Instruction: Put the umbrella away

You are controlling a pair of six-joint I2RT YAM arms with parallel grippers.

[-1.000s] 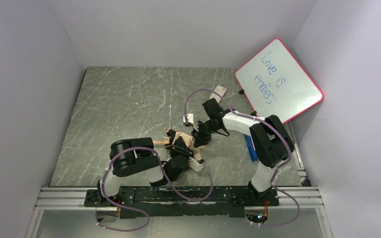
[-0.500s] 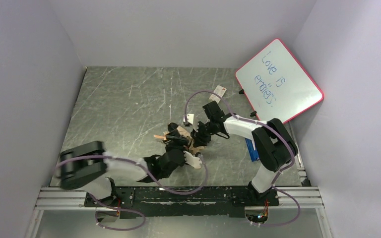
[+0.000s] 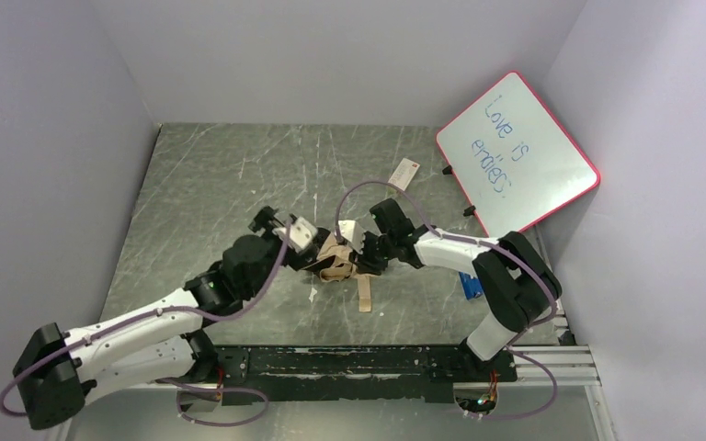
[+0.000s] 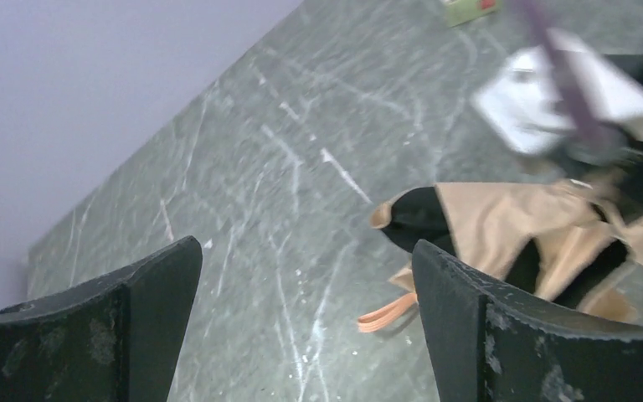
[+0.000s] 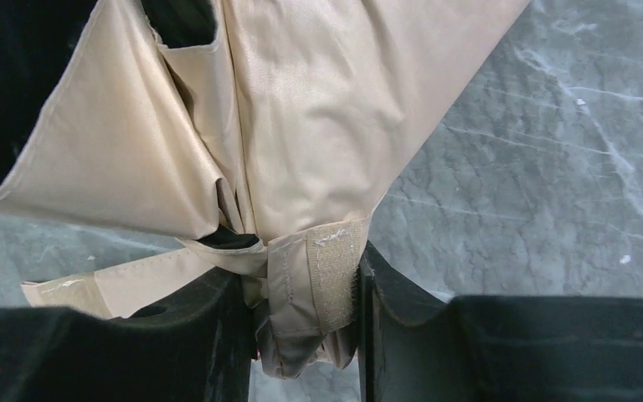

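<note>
The umbrella (image 3: 335, 267) lies collapsed in a tan and black bundle near the middle of the dark, scratched desk (image 3: 221, 175). A narrow tan strip (image 3: 364, 296) trails from it toward the near edge. The right fingers (image 3: 368, 263) are against the bundle's right side. The left fingers (image 3: 265, 221) hang just left of the umbrella, apart from it, on a long outstretched arm. A pink-framed whiteboard (image 3: 518, 150) stands tilted at the far right. A small blue object (image 3: 470, 286) sits beside the right arm, and a small pale box (image 3: 405, 171) lies farther back.
</note>
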